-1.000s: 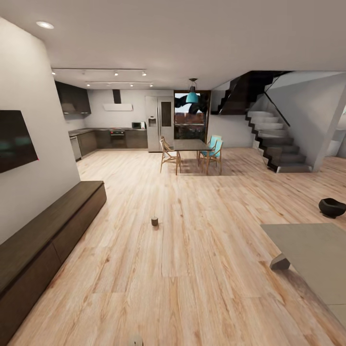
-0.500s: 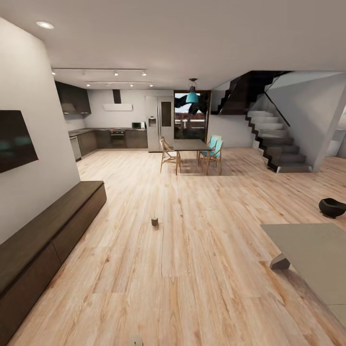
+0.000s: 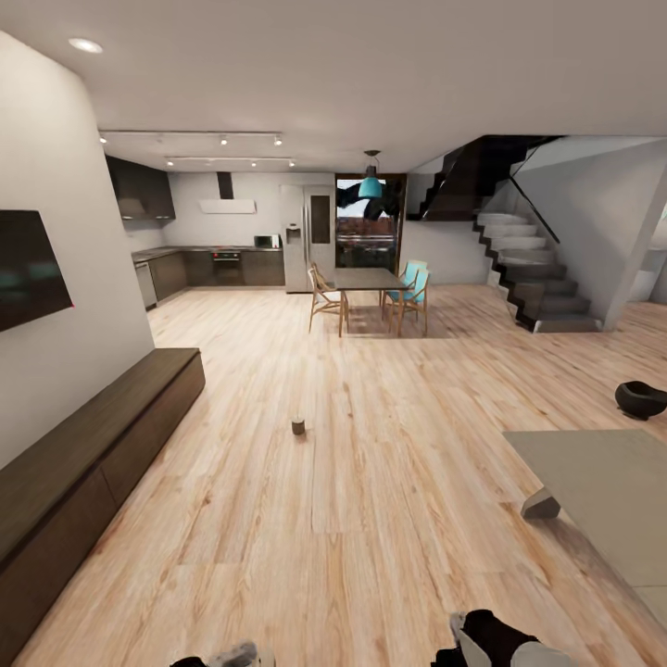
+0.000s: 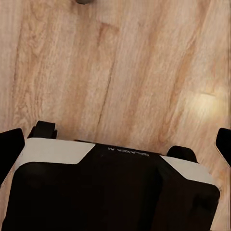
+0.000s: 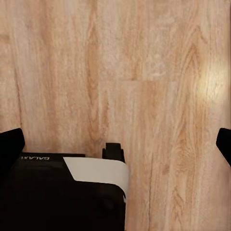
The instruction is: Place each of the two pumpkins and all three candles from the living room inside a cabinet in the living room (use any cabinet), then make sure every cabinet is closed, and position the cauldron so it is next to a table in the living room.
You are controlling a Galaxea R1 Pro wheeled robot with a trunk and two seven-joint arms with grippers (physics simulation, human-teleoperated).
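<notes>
A dark wall-mounted television (image 3: 30,269) hangs over light plank flooring (image 3: 371,482). Farther back, a dining table (image 3: 369,280) stands among wooden and teal chairs (image 3: 414,283), under a teal pendant lamp (image 3: 371,187). A staircase (image 3: 533,269) climbs on the right; a steel refrigerator (image 3: 307,237) stands in the kitchen.

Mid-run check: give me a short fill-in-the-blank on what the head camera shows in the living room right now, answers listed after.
1. The lone candle stands upright on the bare wooden ____.
2. The cabinet runs along the wall under the dark ____ mounted on that wall.
3. The cauldron sits on the floor beyond the far edge of the grey ____.
4. All the cabinet's front panels look ____.

Missing words: floor; screen; table; closed
</notes>
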